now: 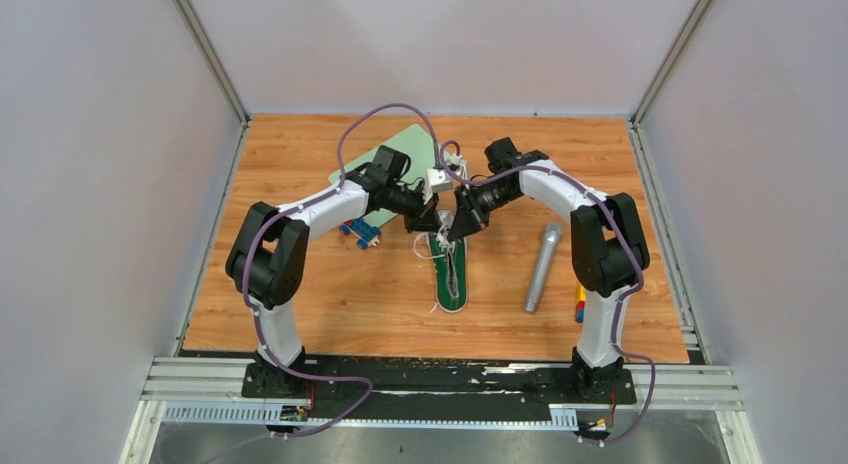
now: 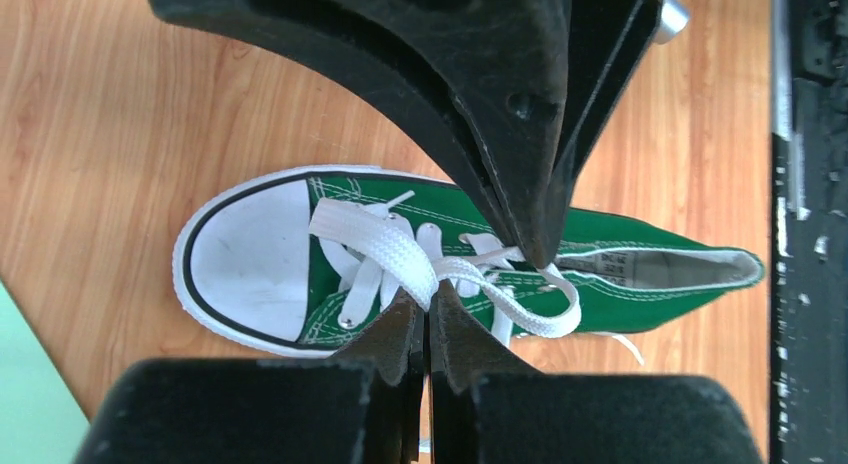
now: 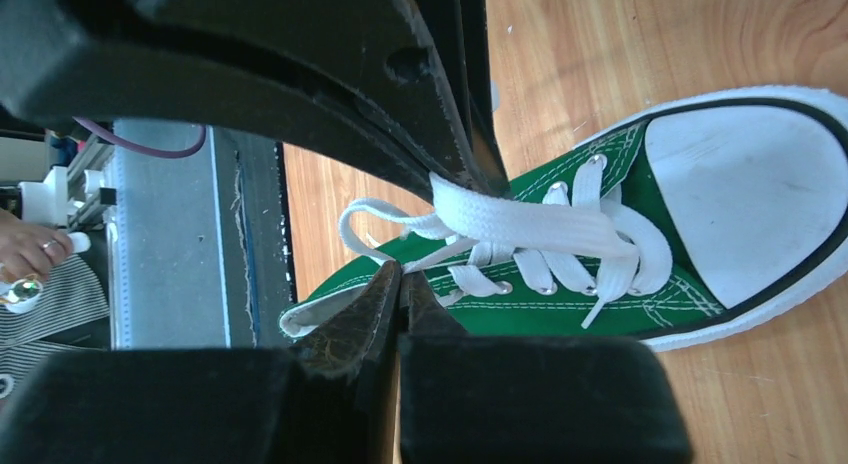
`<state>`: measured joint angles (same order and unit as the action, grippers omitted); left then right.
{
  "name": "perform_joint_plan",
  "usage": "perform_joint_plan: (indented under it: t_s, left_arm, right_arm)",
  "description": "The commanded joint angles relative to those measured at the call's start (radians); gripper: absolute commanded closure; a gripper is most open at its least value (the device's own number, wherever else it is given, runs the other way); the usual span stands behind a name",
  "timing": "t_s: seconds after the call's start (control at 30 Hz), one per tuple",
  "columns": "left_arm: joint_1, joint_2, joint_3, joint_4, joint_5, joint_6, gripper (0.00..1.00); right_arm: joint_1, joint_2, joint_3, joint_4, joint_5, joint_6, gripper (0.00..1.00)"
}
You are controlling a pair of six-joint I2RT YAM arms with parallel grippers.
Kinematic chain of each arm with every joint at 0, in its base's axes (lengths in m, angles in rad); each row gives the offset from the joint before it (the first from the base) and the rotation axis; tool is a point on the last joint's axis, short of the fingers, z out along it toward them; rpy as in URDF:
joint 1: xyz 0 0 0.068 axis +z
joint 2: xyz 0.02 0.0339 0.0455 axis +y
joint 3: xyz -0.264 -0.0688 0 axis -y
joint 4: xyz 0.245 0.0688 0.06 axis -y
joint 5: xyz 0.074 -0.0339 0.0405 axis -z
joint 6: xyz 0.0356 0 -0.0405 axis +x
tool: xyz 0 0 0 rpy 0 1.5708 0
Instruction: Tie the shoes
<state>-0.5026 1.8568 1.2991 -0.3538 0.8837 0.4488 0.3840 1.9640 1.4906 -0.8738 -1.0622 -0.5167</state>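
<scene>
Left wrist view: the left gripper (image 2: 428, 304) is pinched fully shut on the flat woven laces (image 2: 375, 246). Opposite, the right gripper (image 2: 540, 254) is closed on a looping strand of them. Directly beneath lies the green canvas sneaker (image 2: 640, 246), with its smooth rubber toe cap (image 2: 250, 254), on the grained wooden table (image 2: 100, 104). Likely mid-knot; next, cross the strands and draw them snug without dragging the light shoe.

Top view from a fixed spot high behind both arm bases, tilted down across the whole wooden tabletop (image 1: 330, 304). Left wrist view from just above the green sneaker (image 2: 620, 239), facing down past the left hand (image 2: 426, 309), toe at left. Right wrist view equally close, facing down past the right hand (image 3: 400, 284), toe at right. Shared by all three: sneaker and white laces (image 2: 375, 239).
</scene>
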Motion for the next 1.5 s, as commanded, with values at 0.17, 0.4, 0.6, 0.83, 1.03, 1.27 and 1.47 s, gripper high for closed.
perform_joint_plan:
  t_s: [0.17, 0.4, 0.6, 0.83, 1.03, 1.27, 1.47]
  left_arm:
    - [-0.045, -0.04, -0.107, 0.312, -0.312, -0.074, 1.0]
    - [-0.067, -0.085, -0.179, 0.418, -0.436, -0.064, 1.0]
    - [-0.079, -0.11, -0.214, 0.462, -0.491, -0.099, 1.0]
    - [-0.077, -0.102, -0.12, 0.275, -0.27, 0.002, 1.0]
    - [-0.076, -0.097, -0.036, 0.097, -0.145, 0.102, 1.0]
    - [-0.081, -0.078, -0.054, 0.097, -0.199, 0.158, 1.0]
    - [-0.108, -0.067, -0.132, 0.334, -0.403, 0.06, 1.0]
  right_arm:
    - [-0.018, -0.024, -0.044, -0.006, -0.219, 0.1, 1.0]
    - [-0.051, 0.008, -0.028, 0.002, -0.279, 0.169, 1.0]
    - [-0.052, 0.022, -0.051, 0.051, -0.344, 0.261, 0.99]
    - [-0.071, 0.02, -0.063, 0.059, -0.332, 0.261, 0.99]
    - [-0.096, 0.019, -0.071, 0.058, -0.32, 0.248, 0.99]
    - [-0.108, 0.008, -0.091, 0.058, -0.335, 0.245, 0.99]
    - [-0.105, -0.01, -0.119, 0.065, -0.373, 0.265, 0.98]
